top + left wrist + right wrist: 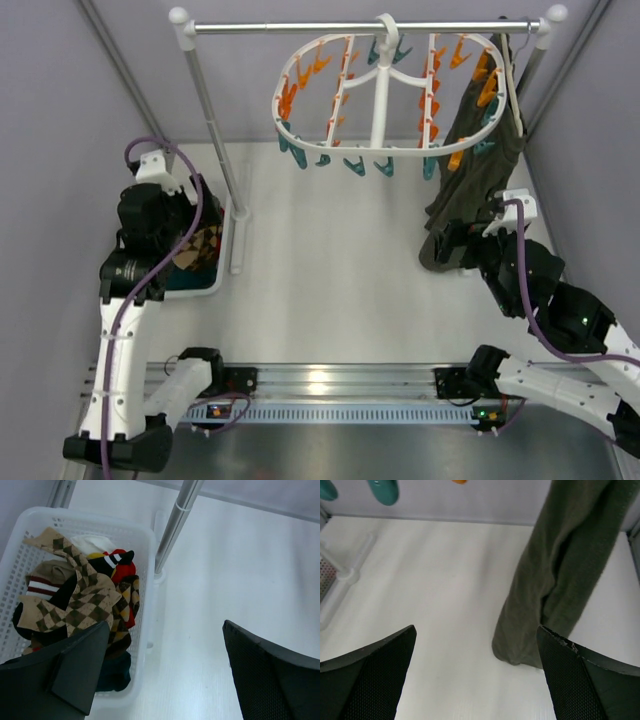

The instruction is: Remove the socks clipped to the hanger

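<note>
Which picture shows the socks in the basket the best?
The left wrist view. It looks into the white basket, so the diamond and striped socks show clearly. The top view shows only a peek of them beside the left arm. The right wrist view shows no socks.

Left, socks [80, 600] in basket [100, 522]; behind, hanger [380, 105] on rail [290, 28].

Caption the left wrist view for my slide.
Open left claw hovers above a white basket of argyle, striped and red socks beside a metal pole.
</note>
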You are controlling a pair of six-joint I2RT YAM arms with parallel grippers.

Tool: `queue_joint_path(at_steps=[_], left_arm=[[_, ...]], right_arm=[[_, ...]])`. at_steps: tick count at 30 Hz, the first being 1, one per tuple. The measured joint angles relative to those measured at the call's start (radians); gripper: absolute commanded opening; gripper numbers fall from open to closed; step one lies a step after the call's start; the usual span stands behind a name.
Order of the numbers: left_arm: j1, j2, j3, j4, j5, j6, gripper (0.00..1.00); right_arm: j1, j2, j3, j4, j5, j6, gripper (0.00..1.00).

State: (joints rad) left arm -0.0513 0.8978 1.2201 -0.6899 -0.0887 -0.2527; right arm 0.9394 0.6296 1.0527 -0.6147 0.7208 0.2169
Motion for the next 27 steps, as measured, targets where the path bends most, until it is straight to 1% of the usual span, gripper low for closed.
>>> queue_joint_path(at_steps=[7,10,13,16,18,22,27], left_arm=[[-0.029,-0.202,-0.038,-0.076,-0.004,0.043,0.99],[-0.059,-0.284,-0.06,-0.1,-0.008,0.053,0.99],[-0.097,-0.344,-0.072,-0.124,-0.01,0.066,0.99],[-0.138,-0.399,-0.096,-0.137,-0.013,0.077,0.99],[-0.157,-0.426,-0.109,-0.145,-0.022,0.084,0.98],[-0.183,-0.471,-0.133,-0.157,-0.031,0.088,0.99],[-0.186,-0.493,-0.155,-0.16,-0.031,0.088,0.99]], right_arm=[[-0.001,0.019,0.067,-0.136,0.128,0.016,1.0],[-0.03,0.047,0.093,-0.184,0.148,0.023,0.99],[-0.127,0.062,0.096,-0.224,0.119,0.019,0.99],[-0.261,0.059,0.1,-0.259,0.055,0.005,0.99],[-0.314,0.043,0.103,-0.275,0.021,0.002,0.99],[-0.328,-0.016,0.103,-0.298,-0.017,-0.011,0.99],[-0.329,-0.103,0.115,-0.322,-0.026,-0.016,0.99]])
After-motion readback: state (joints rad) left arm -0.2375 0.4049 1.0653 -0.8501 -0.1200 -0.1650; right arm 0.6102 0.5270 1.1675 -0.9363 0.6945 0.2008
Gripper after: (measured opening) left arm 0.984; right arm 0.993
